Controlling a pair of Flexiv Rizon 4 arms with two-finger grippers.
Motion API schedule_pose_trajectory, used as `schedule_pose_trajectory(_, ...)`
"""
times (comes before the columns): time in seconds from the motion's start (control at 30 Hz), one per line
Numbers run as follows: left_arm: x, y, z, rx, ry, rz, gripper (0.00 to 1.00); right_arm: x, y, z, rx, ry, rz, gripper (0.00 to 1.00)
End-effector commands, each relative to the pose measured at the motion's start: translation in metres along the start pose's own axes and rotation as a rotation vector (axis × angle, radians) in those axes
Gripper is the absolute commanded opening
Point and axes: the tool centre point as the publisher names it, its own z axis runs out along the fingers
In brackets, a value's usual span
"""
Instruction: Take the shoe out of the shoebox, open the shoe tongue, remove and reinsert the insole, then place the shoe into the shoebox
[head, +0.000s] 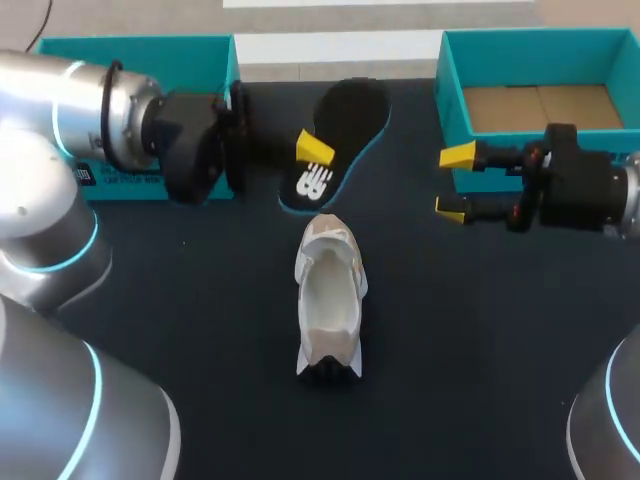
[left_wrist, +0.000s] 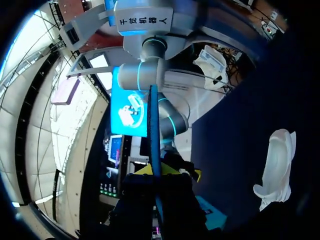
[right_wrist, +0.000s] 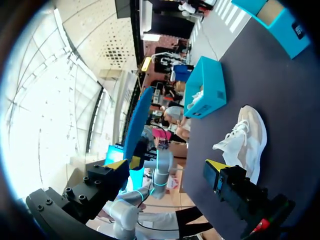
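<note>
My left gripper (head: 312, 152) is shut on the black insole (head: 345, 125) with its blue rim, holding it above the table's far middle. In the left wrist view the insole (left_wrist: 152, 125) shows edge-on as a thin blue strip rising from between the yellow tips of the gripper (left_wrist: 161, 172). The white shoe (head: 328, 300) lies on the dark table, opening up, nearer me than the insole; the wrist views also show the shoe (left_wrist: 277, 165) (right_wrist: 245, 140). My right gripper (head: 453, 181) (right_wrist: 167, 167) stands open and empty, right of the insole (right_wrist: 137, 122), in front of the shoebox (head: 455, 110).
The open teal shoebox shows its cardboard floor at the back right. A second teal box (head: 130, 60) (right_wrist: 205, 90) stands at the back left, behind my left arm (head: 120, 120). Bare dark tabletop (head: 480, 330) lies around the shoe.
</note>
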Motion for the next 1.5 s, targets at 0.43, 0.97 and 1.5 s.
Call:
schedule_pose_trajectory(0.43,0.057,-0.001,0.002,-0.080,0.038,0.163,0.00,0.007,0.019,0.042,0.101,0.063,0.034,1.00)
schedule_pose_trajectory(0.97,0.063,0.005,0.026,-0.101,0.083,0.315,0.00,0.012,0.040,0.066,0.186,0.070,0.044,0.44)
schedule_pose_trajectory(1.5,0.057,0.027,0.036,-0.169,0.045,0.343,0.00,0.012,0.046,0.089,0.263,0.097,0.059,0.29)
